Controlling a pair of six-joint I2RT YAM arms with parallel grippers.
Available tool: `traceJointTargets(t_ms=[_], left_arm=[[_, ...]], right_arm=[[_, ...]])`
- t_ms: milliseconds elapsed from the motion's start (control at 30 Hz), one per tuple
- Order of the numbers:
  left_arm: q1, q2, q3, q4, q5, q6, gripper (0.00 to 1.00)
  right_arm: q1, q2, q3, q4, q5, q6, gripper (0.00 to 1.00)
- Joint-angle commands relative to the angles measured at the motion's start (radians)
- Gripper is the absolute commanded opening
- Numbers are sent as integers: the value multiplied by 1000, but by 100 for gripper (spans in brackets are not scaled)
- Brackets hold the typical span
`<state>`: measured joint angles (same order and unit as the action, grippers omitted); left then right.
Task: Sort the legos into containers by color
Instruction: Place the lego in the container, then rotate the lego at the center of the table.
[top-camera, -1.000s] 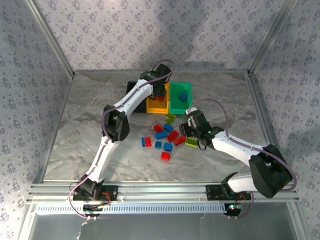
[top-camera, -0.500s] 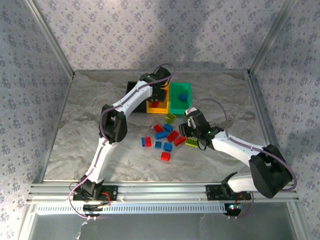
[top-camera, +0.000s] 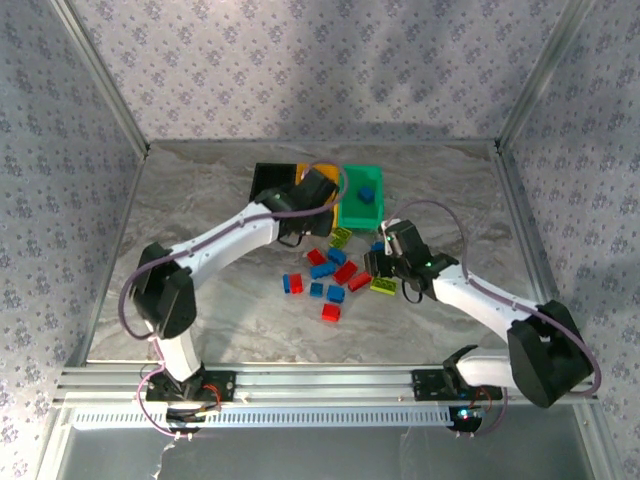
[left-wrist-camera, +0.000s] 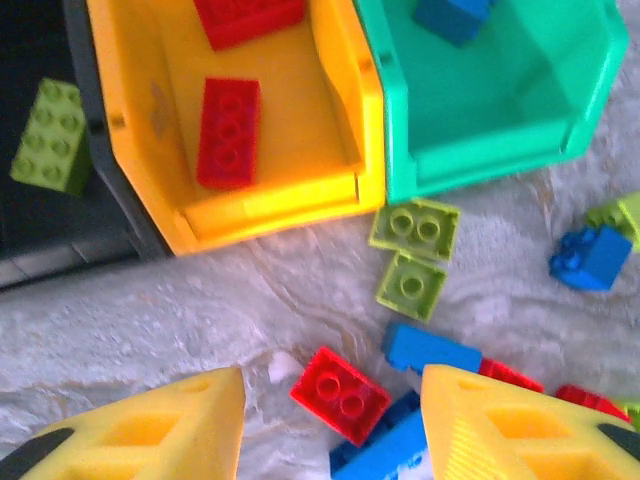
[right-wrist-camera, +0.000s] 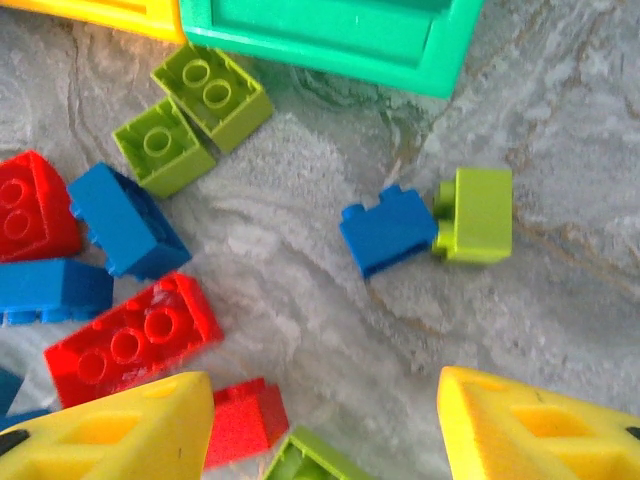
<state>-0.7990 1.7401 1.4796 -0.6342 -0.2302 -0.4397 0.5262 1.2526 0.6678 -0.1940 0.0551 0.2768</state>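
While the left tool (left-wrist-camera: 332, 385) hangs wide and empty over loose legos (top-camera: 345, 272) just below the front edges of the containers (left-wrist-camera: 270, 205), the right tool (right-wrist-camera: 322, 385), even wider, faces bare desk (right-wrist-camera: 560, 180) beside a blue brick (right-wrist-camera: 388, 230).

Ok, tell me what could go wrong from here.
The left gripper is open over a red brick lying tight against a blue brick; closing may pinch both. By the open right gripper, another blue brick touches a green brick, which may get dragged along. Both grippers crowd one pile and could bump.
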Motion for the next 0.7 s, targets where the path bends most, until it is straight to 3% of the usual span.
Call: traceJointTargets(t_ms=[0, 133, 267, 433, 667], left_arm=[[-3, -86, -149, 170, 70, -32, 55], [-25, -165, -282, 251, 79, -51, 56], [-33, -237, -388, 308, 77, -75, 56], [-35, -310, -490, 354, 72, -85, 56], [-35, -364, -562, 377, 48, -97, 56]], right_arm=[[-40, -29, -14, -138, -115, 10, 64], [-140, 5, -29, -150, -256, 40, 67], [-191, 61, -22, -147, -321, 39, 68], [-169, 133, 5, -153, -396, 33, 79], [-60, 163, 34, -231, -347, 41, 79]])
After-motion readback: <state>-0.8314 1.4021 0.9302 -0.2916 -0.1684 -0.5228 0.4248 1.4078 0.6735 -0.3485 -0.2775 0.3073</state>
